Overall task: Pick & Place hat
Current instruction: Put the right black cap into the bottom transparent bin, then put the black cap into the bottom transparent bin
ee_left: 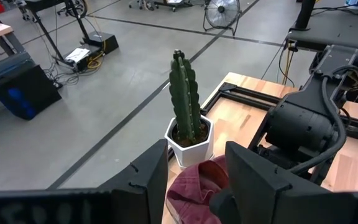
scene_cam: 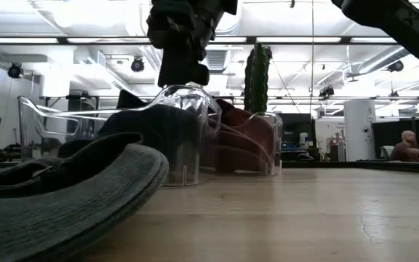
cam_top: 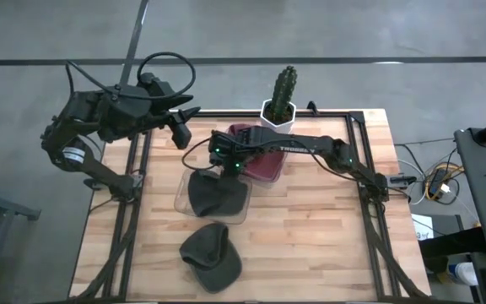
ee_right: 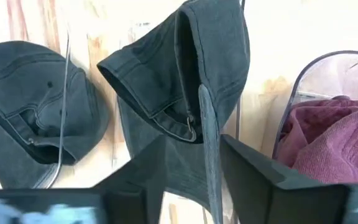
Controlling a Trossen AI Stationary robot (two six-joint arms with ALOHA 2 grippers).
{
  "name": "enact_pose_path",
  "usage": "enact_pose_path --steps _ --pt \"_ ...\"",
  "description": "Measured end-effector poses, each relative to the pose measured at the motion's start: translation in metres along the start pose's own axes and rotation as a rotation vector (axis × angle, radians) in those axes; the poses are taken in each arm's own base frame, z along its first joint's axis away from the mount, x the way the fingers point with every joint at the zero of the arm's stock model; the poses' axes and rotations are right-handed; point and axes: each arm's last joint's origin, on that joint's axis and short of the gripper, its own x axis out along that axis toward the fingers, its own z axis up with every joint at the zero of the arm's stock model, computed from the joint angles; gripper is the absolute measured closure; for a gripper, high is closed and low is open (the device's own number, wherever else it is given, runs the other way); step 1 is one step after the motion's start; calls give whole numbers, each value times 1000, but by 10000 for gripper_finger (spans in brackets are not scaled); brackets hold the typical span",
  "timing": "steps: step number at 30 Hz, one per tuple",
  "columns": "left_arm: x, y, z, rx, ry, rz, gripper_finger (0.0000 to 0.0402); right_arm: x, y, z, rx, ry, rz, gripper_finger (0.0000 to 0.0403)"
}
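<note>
Dark grey hat (cam_top: 216, 192) crumpled in clear bin (cam_top: 181, 201); second grey hat (cam_top: 210, 256) flat on table (cam_top: 327, 236)

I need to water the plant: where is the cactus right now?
In the high view the cactus stands in its white pot at the table's far edge, just behind the maroon hat.

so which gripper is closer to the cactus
The left. The left gripper hangs off the table's left rear edge, level with the cactus. The right gripper sits farther forward, over the clear bin holding a dark hat.
</note>
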Motion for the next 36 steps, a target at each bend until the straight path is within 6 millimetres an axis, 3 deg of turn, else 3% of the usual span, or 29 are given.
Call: enact_pose_path --steps 3,7,14,21,28,36 --pt "0 0 0 0 0 0 248 -3 1 1 20 -8 3 232" --pt "0 0 0 0 0 0 248 -24 10 5 0 -66 46 212" --pt "0 0 -1 4 6 1 248 -76 39 -1 -65 -165 47 249" --pt "0 0 -9 -9 97 -57 248 -121 73 -21 -81 -190 74 288" --pt "-2 -1 -19 -20 214 -142 248 -129 107 -48 -79 -65 97 318" --pt "-5 -5 -24 -42 301 -274 248 -129 136 -60 -83 -71 87 390"
